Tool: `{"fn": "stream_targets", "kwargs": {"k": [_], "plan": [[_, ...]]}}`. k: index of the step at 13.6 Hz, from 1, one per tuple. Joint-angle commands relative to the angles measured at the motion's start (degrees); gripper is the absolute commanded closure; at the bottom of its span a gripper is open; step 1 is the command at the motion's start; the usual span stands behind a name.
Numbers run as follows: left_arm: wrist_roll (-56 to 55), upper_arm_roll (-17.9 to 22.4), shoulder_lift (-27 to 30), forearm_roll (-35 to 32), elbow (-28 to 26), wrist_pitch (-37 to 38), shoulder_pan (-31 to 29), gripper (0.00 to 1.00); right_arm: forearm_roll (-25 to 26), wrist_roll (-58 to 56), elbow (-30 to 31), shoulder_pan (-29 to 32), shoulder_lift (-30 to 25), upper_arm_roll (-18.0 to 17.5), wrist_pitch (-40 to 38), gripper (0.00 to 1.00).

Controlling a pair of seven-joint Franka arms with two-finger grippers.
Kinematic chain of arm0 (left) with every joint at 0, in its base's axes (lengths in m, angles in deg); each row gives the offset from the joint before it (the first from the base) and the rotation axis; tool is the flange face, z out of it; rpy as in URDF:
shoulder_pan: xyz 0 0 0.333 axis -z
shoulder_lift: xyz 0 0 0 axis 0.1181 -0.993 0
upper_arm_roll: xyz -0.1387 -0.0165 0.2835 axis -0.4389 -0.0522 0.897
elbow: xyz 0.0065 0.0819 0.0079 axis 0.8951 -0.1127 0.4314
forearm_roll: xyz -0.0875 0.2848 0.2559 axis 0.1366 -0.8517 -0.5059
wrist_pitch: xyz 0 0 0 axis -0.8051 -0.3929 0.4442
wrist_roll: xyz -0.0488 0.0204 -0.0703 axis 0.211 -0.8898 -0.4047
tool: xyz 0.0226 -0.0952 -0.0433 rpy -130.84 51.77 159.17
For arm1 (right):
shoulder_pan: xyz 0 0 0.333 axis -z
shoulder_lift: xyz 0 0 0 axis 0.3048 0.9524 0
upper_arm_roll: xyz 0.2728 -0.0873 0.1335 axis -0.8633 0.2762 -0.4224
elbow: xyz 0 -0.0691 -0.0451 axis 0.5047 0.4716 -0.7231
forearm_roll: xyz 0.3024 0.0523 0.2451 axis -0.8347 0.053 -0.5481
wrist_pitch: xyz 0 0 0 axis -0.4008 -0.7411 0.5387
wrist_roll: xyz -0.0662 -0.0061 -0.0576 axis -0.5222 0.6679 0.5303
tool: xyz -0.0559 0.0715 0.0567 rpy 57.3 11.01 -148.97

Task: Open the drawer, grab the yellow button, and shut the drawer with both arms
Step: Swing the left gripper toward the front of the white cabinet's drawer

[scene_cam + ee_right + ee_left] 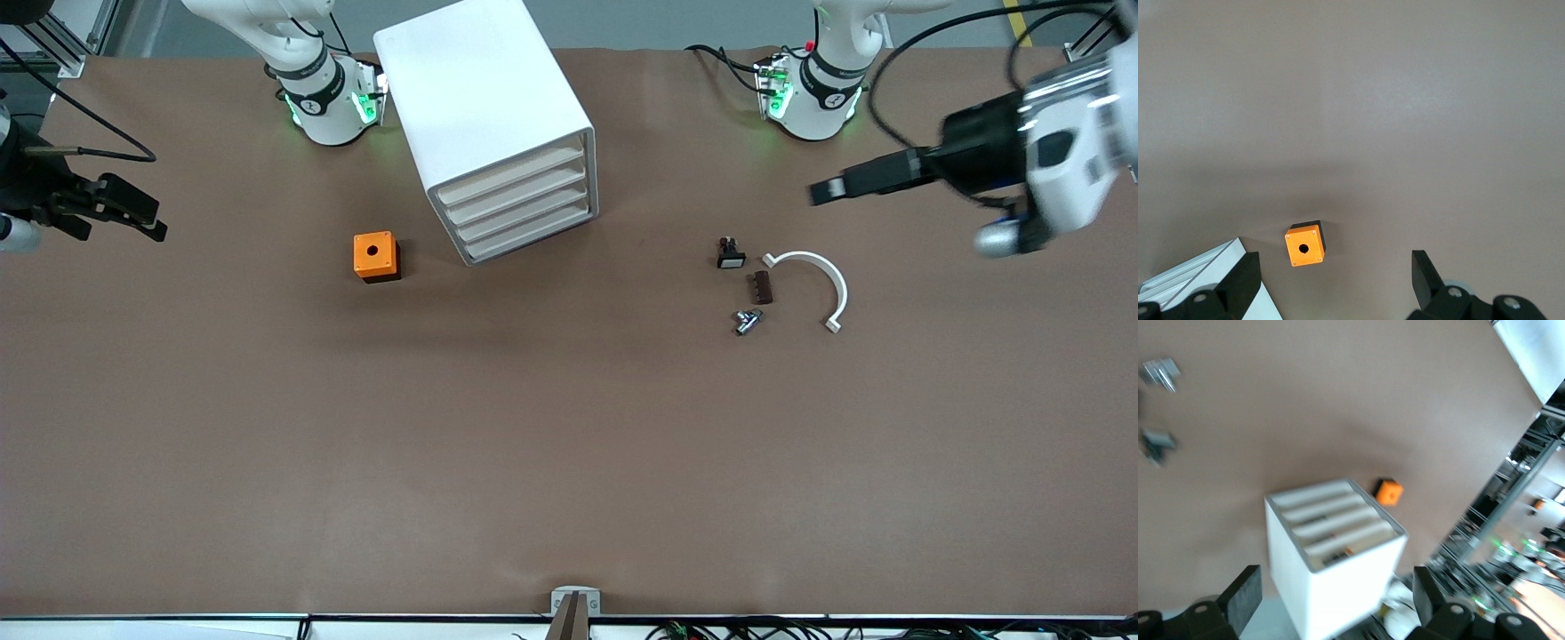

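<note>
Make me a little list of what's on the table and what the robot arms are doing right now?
cabinet: big white box with four drawers, all shut
top drawer: not opened yet
button: not visible
orange box: with a round hole, beside the cabinet toward the right arm's end
small parts: black-and-white part, brown block, metal piece, white curved piece, toward the left arm's end
left tool: open, empty, up over the left arm's end of the table
right tool: open, empty, up over the right arm's end

A brown table [569, 462] fills the view, with aluminium framing [53, 44] and grey floor at its edges.
</note>
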Motion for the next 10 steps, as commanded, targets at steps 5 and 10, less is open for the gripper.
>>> {"fn": "stream_targets", "kwargs": {"k": [5,10], "plan": [[-29.60,-0.50,-16.04,4.21,7.97,-0.38,13.75,0.01,-0.36,0.84,1.11,-0.25,-1.35,0.11,0.23,0.00],[-51.69,-0.42,-22.91,4.03,8.77,-0.03,19.83,0.00,-0.36,0.84,1.11,-0.60,-1.26,0.11,0.06,0.00]]}}
